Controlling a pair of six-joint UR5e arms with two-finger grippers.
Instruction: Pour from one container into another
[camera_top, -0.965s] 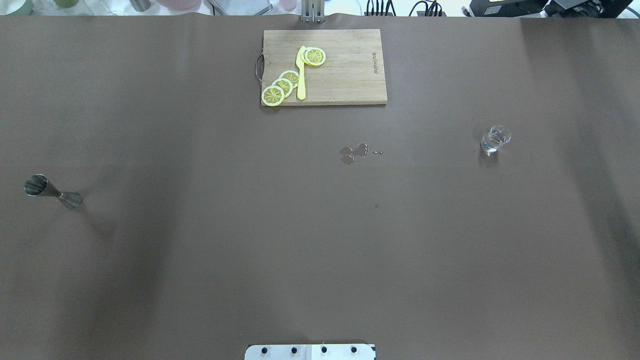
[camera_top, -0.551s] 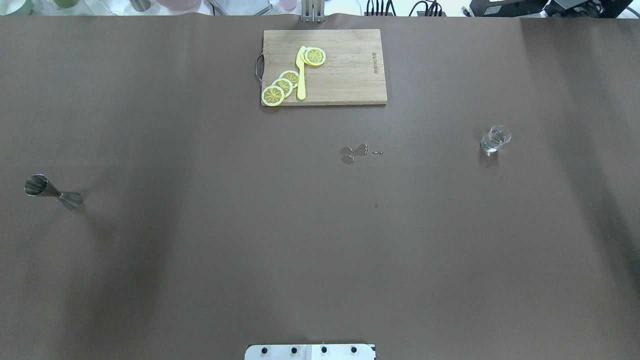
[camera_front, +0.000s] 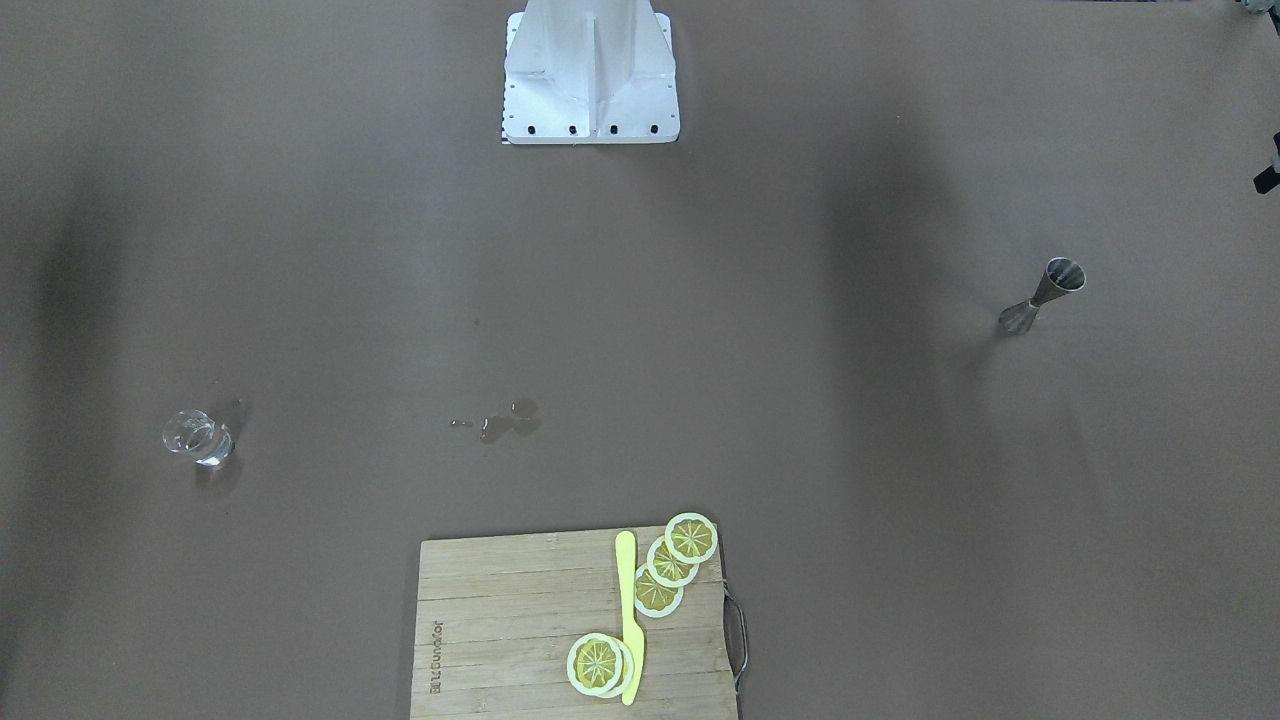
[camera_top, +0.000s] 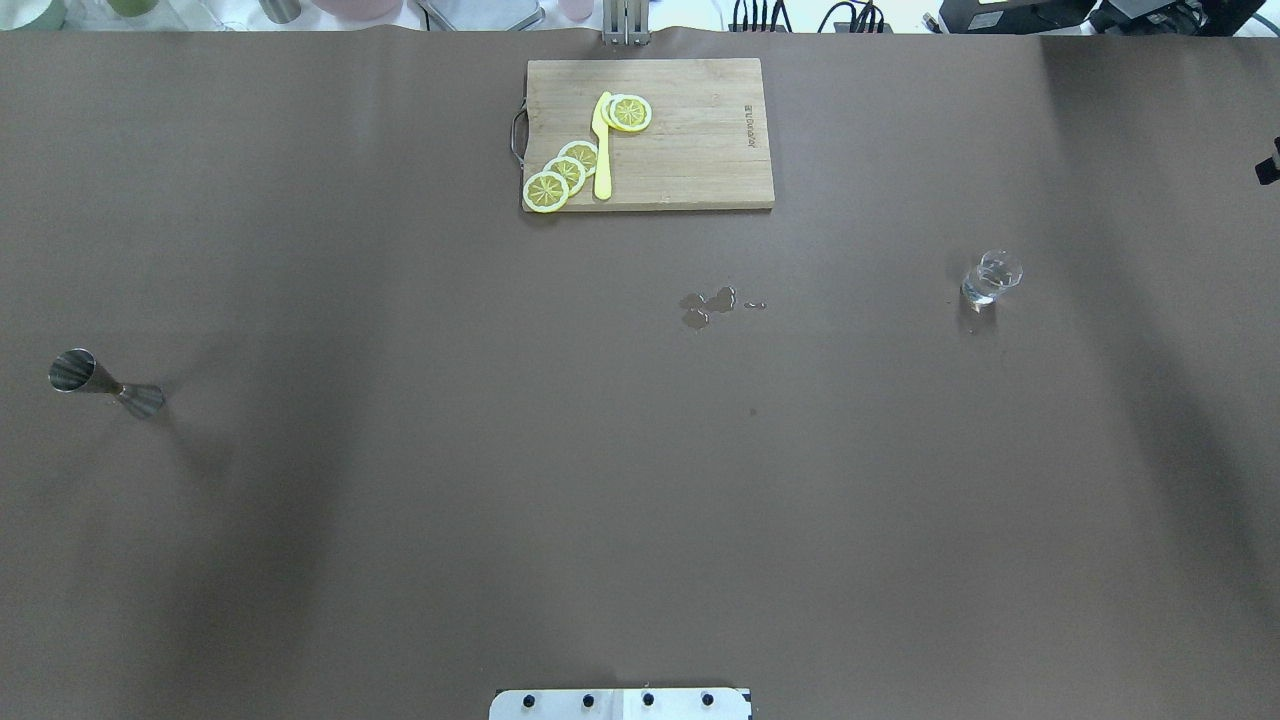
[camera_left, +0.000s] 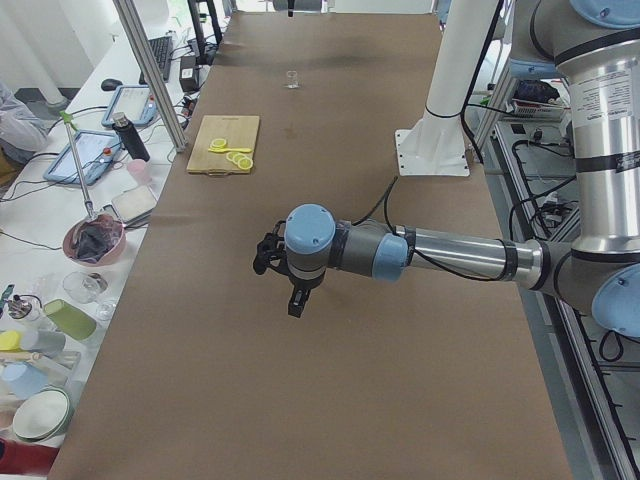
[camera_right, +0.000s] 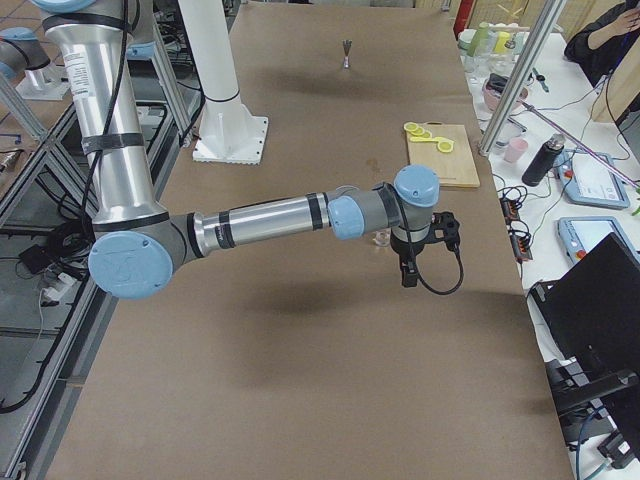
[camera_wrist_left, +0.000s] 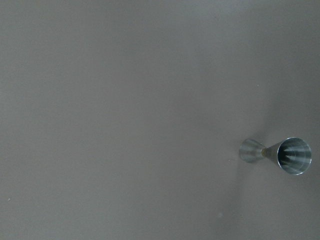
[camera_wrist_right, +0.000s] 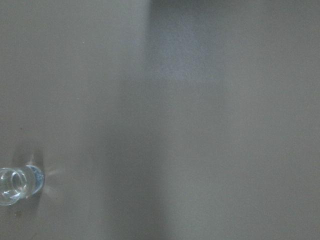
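A steel jigger (camera_top: 105, 384) stands on the brown table at the far left; the left wrist view has it at lower right (camera_wrist_left: 280, 152). A small clear glass (camera_top: 990, 277) holding some water stands at the right, at the bottom left corner of the right wrist view (camera_wrist_right: 17, 185). My left gripper (camera_left: 295, 303) hangs above the table near the jigger's end. Over the glass's end hangs my right gripper (camera_right: 407, 275), with the glass (camera_right: 381, 238) partly behind the arm. Whether either gripper is open or shut I cannot tell. Neither touches a container.
A wooden cutting board (camera_top: 690, 150) with lemon slices (camera_top: 565, 172) and a yellow knife (camera_top: 602, 150) lies at the table's far middle. A small puddle (camera_top: 708, 305) sits in the middle. The robot base (camera_top: 620, 703) is at the near edge.
A dark sliver of the right arm has come in at the overhead view's right edge, and the arms' shadows have shifted. The jigger and the glass have not moved.
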